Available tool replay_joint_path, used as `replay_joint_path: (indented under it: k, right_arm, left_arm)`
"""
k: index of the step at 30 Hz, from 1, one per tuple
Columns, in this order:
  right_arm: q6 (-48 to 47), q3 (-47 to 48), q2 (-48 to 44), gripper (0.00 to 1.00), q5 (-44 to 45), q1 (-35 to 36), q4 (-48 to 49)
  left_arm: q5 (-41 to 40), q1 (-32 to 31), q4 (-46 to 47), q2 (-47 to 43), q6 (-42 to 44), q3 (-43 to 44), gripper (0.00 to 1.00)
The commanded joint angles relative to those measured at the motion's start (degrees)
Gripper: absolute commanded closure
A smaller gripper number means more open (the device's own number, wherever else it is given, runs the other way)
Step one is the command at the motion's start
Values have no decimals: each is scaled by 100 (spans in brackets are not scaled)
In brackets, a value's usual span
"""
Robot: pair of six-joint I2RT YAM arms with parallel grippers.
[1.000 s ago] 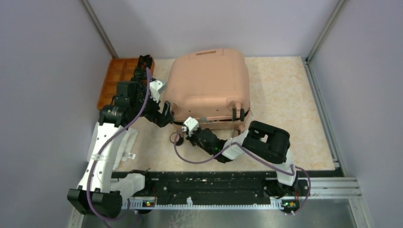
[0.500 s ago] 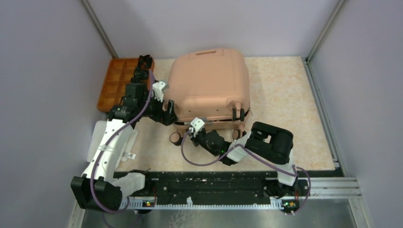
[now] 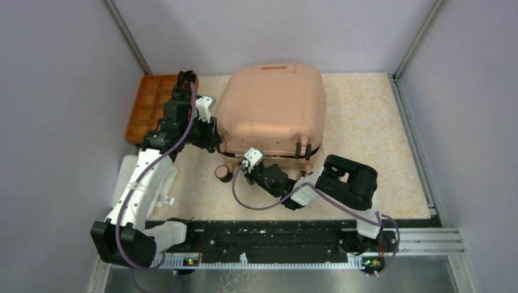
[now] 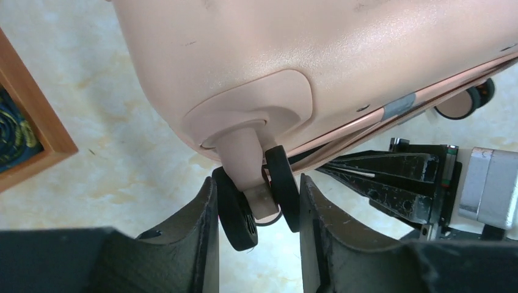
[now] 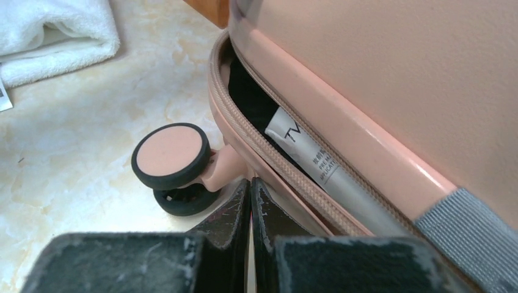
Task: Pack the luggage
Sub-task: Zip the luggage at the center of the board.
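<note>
The peach-pink luggage (image 3: 272, 107) lies flat in the middle of the table, its lid lowered but not zipped. In the left wrist view its shell (image 4: 317, 55) fills the top. A twin black wheel (image 4: 282, 186) on a pink stem sits between my left gripper's (image 4: 257, 179) fingers, which press on both discs. From above, the left gripper (image 3: 215, 137) is at the case's near-left corner. My right gripper (image 5: 251, 183) is shut and empty, its tip against the lower shell's zip edge beside a pink-faced wheel (image 5: 171, 155). A white tube (image 5: 317, 165) shows in the gap.
An orange compartmented tray (image 3: 149, 104) stands at the back left, close to the left arm. A folded white towel (image 5: 55, 30) lies on the table left of the case. Purple walls enclose the table on three sides.
My left gripper closed around the wheel. The right gripper crept up to the case's front edge. The lid now sits slightly further right.
</note>
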Motion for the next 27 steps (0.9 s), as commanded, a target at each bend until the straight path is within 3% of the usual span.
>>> replay_joint_path:
  k: [1, 13, 21, 27]
  right_arm:
    - [-122, 330, 37, 100, -86, -196, 195]
    - [-88, 869, 400, 100, -324, -478, -75]
    - [-85, 1205, 604, 100, -553, -635, -218]
    - [8, 1374, 698, 100, -626, -718, -303]
  left_arm:
    - [636, -483, -116, 127, 738, 257, 100]
    - [1577, -663, -385, -16, 1014, 322, 100]
    - [2089, -664, -456, 107, 1216, 903, 100]
    - [2163, -725, -707, 245, 1511, 991, 100]
